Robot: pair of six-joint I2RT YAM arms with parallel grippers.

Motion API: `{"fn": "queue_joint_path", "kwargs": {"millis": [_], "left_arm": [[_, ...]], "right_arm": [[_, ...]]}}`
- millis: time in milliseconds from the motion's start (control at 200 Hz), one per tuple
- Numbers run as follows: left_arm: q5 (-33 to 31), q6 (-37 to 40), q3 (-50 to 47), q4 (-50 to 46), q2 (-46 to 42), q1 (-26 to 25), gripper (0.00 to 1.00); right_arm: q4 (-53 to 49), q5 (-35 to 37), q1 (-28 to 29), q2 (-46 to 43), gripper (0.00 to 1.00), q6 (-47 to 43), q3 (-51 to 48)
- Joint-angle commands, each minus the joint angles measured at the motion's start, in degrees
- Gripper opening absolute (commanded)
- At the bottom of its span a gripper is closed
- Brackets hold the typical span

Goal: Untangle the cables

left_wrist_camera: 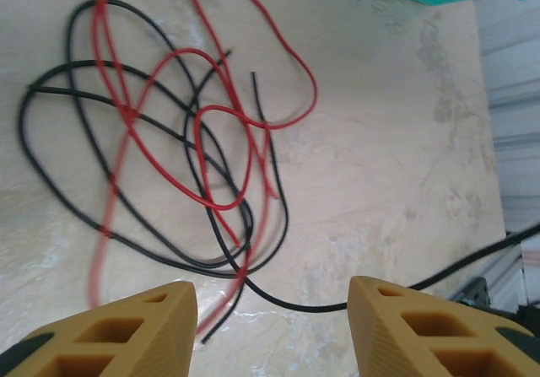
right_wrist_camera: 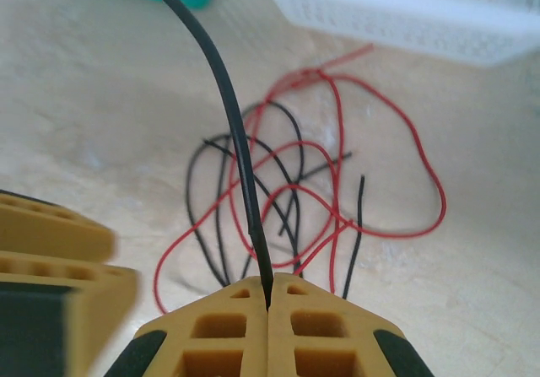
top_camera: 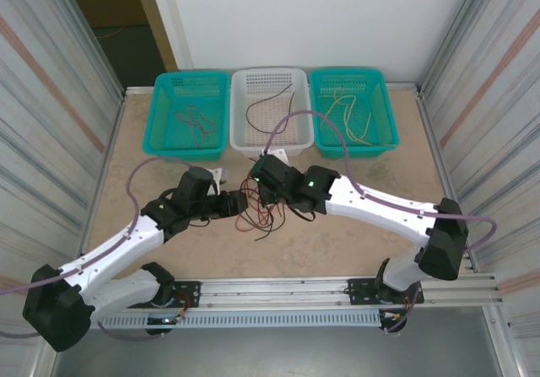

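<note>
- While the right gripper [right_wrist_camera: 268,303] has its jaws pressed together on a black wire [right_wrist_camera: 239,132], the wire rises out of the seam between the fingertips and bends away to a free, cut end.
- The tangle of red and black wires [top_camera: 260,214] lies on the table [top_camera: 354,242], between the two grippers and well short of the row of baskets at the far edge.
- In the right wrist view the tangle sits straight ahead of the closed fingertips, its loops spreading toward the white basket [top_camera: 272,148].
- The left gripper [left_wrist_camera: 274,320] hangs with its jaws apart and nothing gripped. One black strand crosses the table beneath the gap, and the knot lies ahead and to the left in its view.
- The relation that matters is that the held wire's long axis runs from the right jaws up and away. Its lower run is hidden behind the fingers, so I cannot tell where it enters the knot.
- My judgement is that the right arm is placed to draw this strand out, away from the loops. The left arm, just beside the knot, is placed to pin the rest down.
- The white basket already holds a black wire. The left teal basket [top_camera: 186,149] holds reddish ones and the right teal basket [top_camera: 359,151] yellow ones, so black probably goes to the middle.
- The risk, as I read it, is that a crossing red loop snags and the whole tangle drags along.
</note>
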Motion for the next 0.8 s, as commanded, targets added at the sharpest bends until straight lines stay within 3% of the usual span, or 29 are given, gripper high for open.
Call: {"fn": "queue_joint_path", "kwargs": {"millis": [0, 220, 376, 641, 797], "left_arm": [[1.6, 1.5, 0.0, 6.4, -1.5, -1.9, 0.53], [-3.8, 9.6, 0.1, 11.0, -10.1, -8.8, 0.69], [-4.3, 13.2, -0.1, 12.3, -11.3, -9.4, 0.77], [-0.8, 19.6, 3.6, 13.6, -7.4, -10.0, 0.79], [-3.3, 26.8, 6.4, 12.7, -7.6, -11.9, 0.84]], "right_arm": [[-3.4, 6.9, 0.7, -2.7, 0.0, -3.5, 4.6], [-0.2, 5.1, 0.7, -10.2, 0.0, -9.6, 7.9], [0.8, 1.8, -0.8, -14.6, 0.0, -12.5, 10.1], [3.1, -7.4, -6.2, -18.7, 0.0, -10.5, 9.8], [3.6, -9.2, -7.1, -18.8, 0.0, -10.1, 9.8]]}}
